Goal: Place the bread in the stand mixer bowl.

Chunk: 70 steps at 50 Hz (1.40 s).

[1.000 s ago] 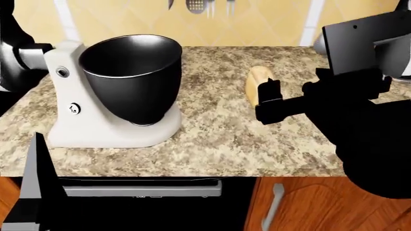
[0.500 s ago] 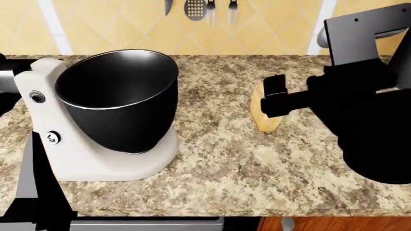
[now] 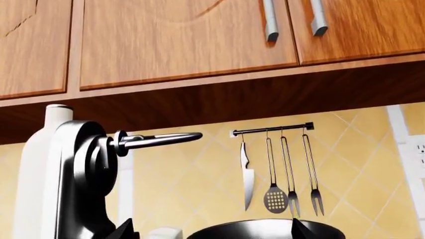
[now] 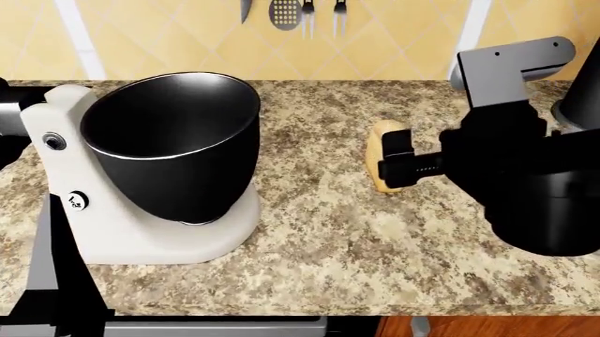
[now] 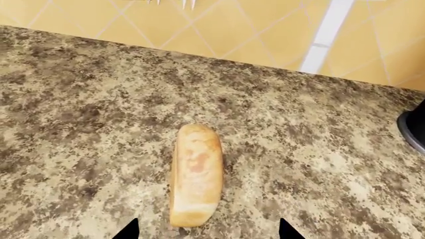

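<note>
The bread is a pale tan slice lying on the speckled counter, to the right of the stand mixer bowl. The bowl is glossy black and sits on a white mixer base. My right gripper is open, just right of the bread and partly covering it. In the right wrist view the bread lies just ahead of the right gripper, between its spread fingertips. My left gripper is open and empty, facing the wall from the counter's front left.
A rail of utensils hangs on the yellow tiled wall, also seen in the left wrist view. A black appliance stands at the counter's right. My left arm rises at the counter's front left edge. Wooden cabinets hang overhead.
The head view shifted forward over the counter a second ago and has held since. My right gripper has dropped lower beside the bread. The bread and the mixer have not moved.
</note>
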Tool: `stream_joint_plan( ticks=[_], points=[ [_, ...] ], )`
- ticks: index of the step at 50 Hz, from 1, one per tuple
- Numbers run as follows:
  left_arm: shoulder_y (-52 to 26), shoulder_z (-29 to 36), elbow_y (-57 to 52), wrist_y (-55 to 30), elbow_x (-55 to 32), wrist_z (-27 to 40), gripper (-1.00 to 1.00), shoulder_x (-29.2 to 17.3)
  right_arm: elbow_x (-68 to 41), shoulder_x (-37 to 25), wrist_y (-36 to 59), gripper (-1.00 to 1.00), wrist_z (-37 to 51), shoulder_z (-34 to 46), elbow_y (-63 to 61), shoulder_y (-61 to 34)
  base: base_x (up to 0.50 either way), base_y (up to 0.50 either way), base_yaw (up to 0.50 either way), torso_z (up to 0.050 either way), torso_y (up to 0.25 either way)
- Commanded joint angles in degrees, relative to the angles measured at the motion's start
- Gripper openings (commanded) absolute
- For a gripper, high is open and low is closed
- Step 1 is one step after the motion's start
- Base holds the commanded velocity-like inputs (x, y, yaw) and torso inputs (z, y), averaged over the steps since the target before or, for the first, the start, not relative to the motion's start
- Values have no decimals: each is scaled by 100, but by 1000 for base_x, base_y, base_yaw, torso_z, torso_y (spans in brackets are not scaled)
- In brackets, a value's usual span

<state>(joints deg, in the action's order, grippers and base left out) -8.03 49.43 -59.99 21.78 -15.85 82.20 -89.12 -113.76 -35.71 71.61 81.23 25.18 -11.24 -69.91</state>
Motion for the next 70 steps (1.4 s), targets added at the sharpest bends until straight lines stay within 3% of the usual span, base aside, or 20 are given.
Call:
stream_joint_plan(
  ticks=[1,21,37,70],
  points=[
    [-220,235,0,-19,-5,-4,100,25,267,66,-46,100,-318,103,268,124,0,0,0,0,0],
    [-642,670,0,-47,-37,-4,100,35,2325,724,-272,100,-2180,703,1217,344,0,0,0,0,0],
    [-957,1007,0,-15,-8,17,100,15,2503,707,-378,100,-2049,736,1403,229,0,0,0,0,0],
    [-1757,1799,0,-91,-24,-19,100,83,4062,1118,-1245,100,-3869,1523,3060,64,0,0,0,0,0]
  ],
)
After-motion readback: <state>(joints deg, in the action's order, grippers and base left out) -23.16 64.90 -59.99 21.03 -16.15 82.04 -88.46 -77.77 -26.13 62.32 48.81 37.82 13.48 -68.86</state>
